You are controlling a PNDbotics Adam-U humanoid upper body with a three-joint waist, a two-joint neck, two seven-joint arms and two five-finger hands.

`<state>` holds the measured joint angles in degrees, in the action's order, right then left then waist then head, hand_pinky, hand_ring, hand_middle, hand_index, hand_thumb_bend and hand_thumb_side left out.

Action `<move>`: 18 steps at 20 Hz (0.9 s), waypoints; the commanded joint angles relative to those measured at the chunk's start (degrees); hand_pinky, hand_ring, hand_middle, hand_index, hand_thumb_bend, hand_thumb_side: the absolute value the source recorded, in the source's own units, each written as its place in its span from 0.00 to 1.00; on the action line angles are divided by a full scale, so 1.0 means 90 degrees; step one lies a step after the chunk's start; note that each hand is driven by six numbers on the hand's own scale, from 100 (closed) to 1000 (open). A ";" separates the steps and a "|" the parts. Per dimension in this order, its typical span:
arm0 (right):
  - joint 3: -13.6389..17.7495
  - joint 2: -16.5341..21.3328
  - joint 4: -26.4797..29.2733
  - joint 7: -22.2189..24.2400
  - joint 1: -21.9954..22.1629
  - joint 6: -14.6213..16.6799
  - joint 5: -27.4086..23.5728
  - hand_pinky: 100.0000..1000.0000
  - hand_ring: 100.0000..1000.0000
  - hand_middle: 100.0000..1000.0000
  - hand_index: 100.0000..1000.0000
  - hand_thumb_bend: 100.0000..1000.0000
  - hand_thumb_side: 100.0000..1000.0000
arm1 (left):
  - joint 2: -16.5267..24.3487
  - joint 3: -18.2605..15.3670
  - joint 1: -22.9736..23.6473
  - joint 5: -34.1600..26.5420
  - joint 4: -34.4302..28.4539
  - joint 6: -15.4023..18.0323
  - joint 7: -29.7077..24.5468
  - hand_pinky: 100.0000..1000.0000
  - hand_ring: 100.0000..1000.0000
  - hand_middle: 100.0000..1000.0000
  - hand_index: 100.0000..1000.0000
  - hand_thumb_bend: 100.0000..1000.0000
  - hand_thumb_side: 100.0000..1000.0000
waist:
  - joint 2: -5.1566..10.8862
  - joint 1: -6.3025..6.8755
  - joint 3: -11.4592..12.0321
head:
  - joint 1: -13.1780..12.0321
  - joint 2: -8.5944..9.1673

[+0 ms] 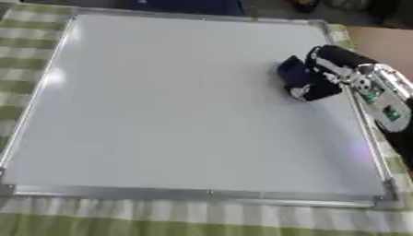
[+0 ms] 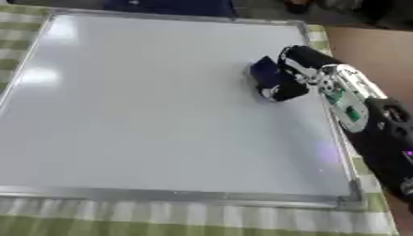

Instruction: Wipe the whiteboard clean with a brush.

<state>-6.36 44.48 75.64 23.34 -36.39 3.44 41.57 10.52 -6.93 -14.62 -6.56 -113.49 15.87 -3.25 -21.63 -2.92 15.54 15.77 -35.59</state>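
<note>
We see the right hand (image 1: 327,69) curled round a dark blue brush (image 1: 300,80), which rests on the whiteboard (image 1: 177,106) near its right edge, in the upper half. The brush's pale underside touches the board. The forearm, silver with green parts, slants in from the lower right across the board's metal frame. Around the hand the white surface shows only glare patches, with no marks we can make out. The board lies on a green and cream checked tablecloth (image 1: 202,219). The left hand does not show in either view.
</note>
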 commanded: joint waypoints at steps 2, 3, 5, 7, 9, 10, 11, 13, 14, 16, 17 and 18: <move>0.0057 0.0209 0.0022 0.0342 -0.0059 0.0151 -0.0170 0.54 0.70 0.24 0.10 0.20 0.49 | 0.0050 0.0012 -0.0054 0.0010 -0.0122 0.0008 -0.0029 0.41 0.44 0.44 0.36 0.00 1.00 | 0.0079 0.0023 -0.0008 | 0.0101 0.0018; 0.0065 0.0213 0.0031 0.0381 -0.0057 0.0169 -0.0183 0.54 0.70 0.24 0.10 0.20 0.49 | 0.0051 0.0011 -0.0058 0.0010 -0.0122 0.0009 -0.0029 0.41 0.44 0.44 0.36 0.00 1.00 | 0.0077 0.0023 -0.0008 | 0.0103 0.0020; 0.0076 0.0212 0.0035 0.0416 -0.0056 0.0181 -0.0178 0.55 0.70 0.25 0.10 0.19 0.50 | 0.0049 0.0013 -0.0061 0.0009 -0.0122 0.0007 -0.0029 0.41 0.44 0.43 0.36 0.00 1.00 | 0.0071 0.0025 -0.0004 | 0.0103 0.0033; 0.0072 0.0204 0.0022 0.0424 -0.0051 0.0184 -0.0147 0.55 0.70 0.25 0.10 0.19 0.50 | 0.0046 0.0014 -0.0065 0.0006 -0.0122 0.0011 -0.0029 0.41 0.44 0.43 0.36 0.00 1.00 | 0.0067 0.0029 0.0001 | 0.0105 0.0045; 0.0072 0.0198 0.0007 0.0414 -0.0053 0.0182 -0.0125 0.56 0.71 0.26 0.11 0.15 0.53 | 0.0047 0.0012 -0.0071 -0.0001 -0.0122 0.0017 -0.0023 0.41 0.43 0.43 0.36 0.00 1.00 | 0.0063 0.0036 0.0004 | 0.0101 0.0059; 0.0071 0.0194 0.0003 0.0404 -0.0057 0.0180 -0.0119 0.56 0.71 0.27 0.11 0.13 0.55 | 0.0048 0.0013 -0.0074 -0.0005 -0.0122 0.0019 -0.0020 0.41 0.43 0.43 0.36 0.00 1.00 | 0.0061 0.0038 0.0005 | 0.0100 0.0064; 0.0067 0.0190 0.0002 0.0394 -0.0061 0.0180 -0.0116 0.56 0.71 0.27 0.11 0.13 0.57 | 0.0047 0.0014 -0.0075 -0.0007 -0.0122 0.0018 -0.0018 0.41 0.43 0.43 0.36 0.00 1.00 | 0.0059 0.0038 0.0005 | 0.0100 0.0070; 0.0060 0.0183 0.0005 0.0375 -0.0066 0.0181 -0.0121 0.56 0.71 0.27 0.13 0.12 0.60 | 0.0046 0.0018 -0.0076 -0.0006 -0.0122 0.0015 -0.0022 0.41 0.43 0.43 0.36 0.00 1.00 | 0.0057 0.0039 0.0001 | 0.0098 0.0073; 0.0058 0.0183 0.0009 0.0365 -0.0066 0.0180 -0.0128 0.56 0.71 0.27 0.14 0.12 0.60 | 0.0046 0.0017 -0.0077 -0.0005 -0.0122 0.0015 -0.0023 0.41 0.43 0.43 0.36 0.00 1.00 | 0.0056 0.0040 -0.0002 | 0.0092 0.0079; 0.0054 0.0184 0.0013 0.0356 -0.0063 0.0186 -0.0141 0.56 0.71 0.28 0.14 0.12 0.60 | 0.0048 0.0015 -0.0079 -0.0005 -0.0122 0.0015 -0.0020 0.41 0.43 0.43 0.36 0.00 1.00 | 0.0053 0.0043 -0.0008 | 0.0083 0.0089; 0.0051 0.0185 0.0015 0.0358 -0.0060 0.0193 -0.0145 0.57 0.71 0.28 0.14 0.12 0.60 | 0.0049 0.0014 -0.0080 -0.0005 -0.0122 0.0016 -0.0019 0.41 0.43 0.43 0.36 0.00 1.00 | 0.0052 0.0044 -0.0011 | 0.0080 0.0092; 0.0049 0.0183 0.0015 0.0363 -0.0058 0.0199 -0.0150 0.56 0.71 0.28 0.13 0.12 0.59 | 0.0049 0.0014 -0.0078 -0.0005 -0.0122 0.0014 -0.0018 0.41 0.43 0.43 0.36 0.00 1.00 | 0.0051 0.0043 -0.0013 | 0.0078 0.0094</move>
<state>-5.71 45.05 75.67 26.42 -36.80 5.14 40.48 10.52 -6.91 -14.73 -6.56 -113.49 15.88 -3.27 -21.92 -2.87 15.46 16.55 -35.50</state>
